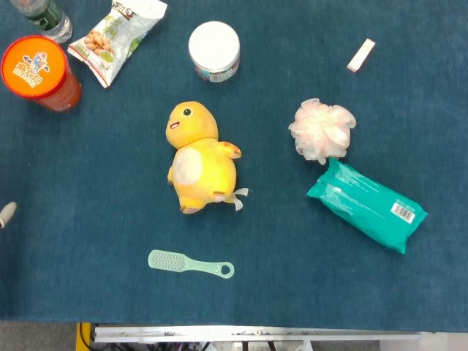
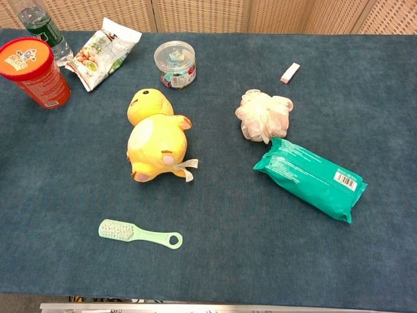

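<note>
The brush [image 1: 189,264] lies before the plush duck [image 1: 197,159], wipes pack [image 1: 367,204] right.

Teal wipes pk [image 2: 309,177] by pink pouf [image 2: 262,115]; eraser [image 2: 290,72], jar [image 2: 174,64] behind.

Yellow plush duck [image 1: 199,162] mid-table, green brush [image 1: 189,263] below, teal wipes pack [image 1: 367,205] rt.

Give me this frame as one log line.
left hand: only a tip at left edge, state unclear | right hand: out of view | yellow plush chick: lying at centre | green brush: near front edge, untouched
</note>
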`<state>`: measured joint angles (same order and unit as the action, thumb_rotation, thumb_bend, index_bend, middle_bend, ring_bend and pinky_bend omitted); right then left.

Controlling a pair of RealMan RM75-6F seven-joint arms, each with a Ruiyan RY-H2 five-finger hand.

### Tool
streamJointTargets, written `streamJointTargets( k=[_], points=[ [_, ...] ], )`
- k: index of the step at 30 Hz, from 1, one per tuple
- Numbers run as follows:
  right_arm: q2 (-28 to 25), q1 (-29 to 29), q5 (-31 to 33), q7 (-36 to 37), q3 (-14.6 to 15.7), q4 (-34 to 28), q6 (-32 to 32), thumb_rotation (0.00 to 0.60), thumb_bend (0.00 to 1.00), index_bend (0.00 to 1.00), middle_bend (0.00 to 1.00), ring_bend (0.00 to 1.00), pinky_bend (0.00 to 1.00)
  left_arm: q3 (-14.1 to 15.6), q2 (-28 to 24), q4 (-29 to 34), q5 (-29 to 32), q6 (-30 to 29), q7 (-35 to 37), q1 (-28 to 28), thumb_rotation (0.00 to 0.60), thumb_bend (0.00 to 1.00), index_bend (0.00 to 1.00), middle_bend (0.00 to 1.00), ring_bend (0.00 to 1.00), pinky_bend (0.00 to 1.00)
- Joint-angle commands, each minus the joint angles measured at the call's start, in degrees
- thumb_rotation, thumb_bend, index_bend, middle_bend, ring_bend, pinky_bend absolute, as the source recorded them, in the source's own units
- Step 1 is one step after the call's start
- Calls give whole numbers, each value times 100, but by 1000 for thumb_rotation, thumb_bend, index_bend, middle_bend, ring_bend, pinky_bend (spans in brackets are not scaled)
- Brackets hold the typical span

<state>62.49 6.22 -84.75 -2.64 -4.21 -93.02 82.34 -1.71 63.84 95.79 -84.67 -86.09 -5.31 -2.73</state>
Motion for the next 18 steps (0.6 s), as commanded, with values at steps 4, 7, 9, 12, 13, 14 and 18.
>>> streamJointTargets(
  k=[4,7,9,12,13,14,18],
  points=[
    [12,-7,10,46,6,34,-2,600,119,190,135,10,0,19,-15,20,-19,44,-15,-21,534,150,130,105,66,4],
    [-19,-7,-9,123,-24,20,45,600,119,190,135,10,0,26,-24,18,-117,27,50,-43,546,150,130,105,66,4],
    [-54,-4,-23,157,-50,3,82,600,118,190,135,10,0,34,-49,25,-172,55,113,-73,564,149,130,105,66,4],
    [-119,13,-44,187,-95,-43,121,600,119,190,135,10,0,58,-113,38,-281,149,239,-149,587,149,130,105,66,4],
    [-139,19,-41,188,-106,-58,123,600,119,190,135,10,0,65,-132,49,-329,174,292,-177,594,149,130,105,66,4],
    [-160,30,-36,180,-124,-76,123,600,118,190,135,10,0,69,-150,47,-370,224,393,-220,598,150,130,105,66,4],
    [-214,75,8,156,-163,-132,69,600,119,190,135,10,0,83,-243,42,-501,446,769,-397,599,150,130,105,66,4]
  ],
)
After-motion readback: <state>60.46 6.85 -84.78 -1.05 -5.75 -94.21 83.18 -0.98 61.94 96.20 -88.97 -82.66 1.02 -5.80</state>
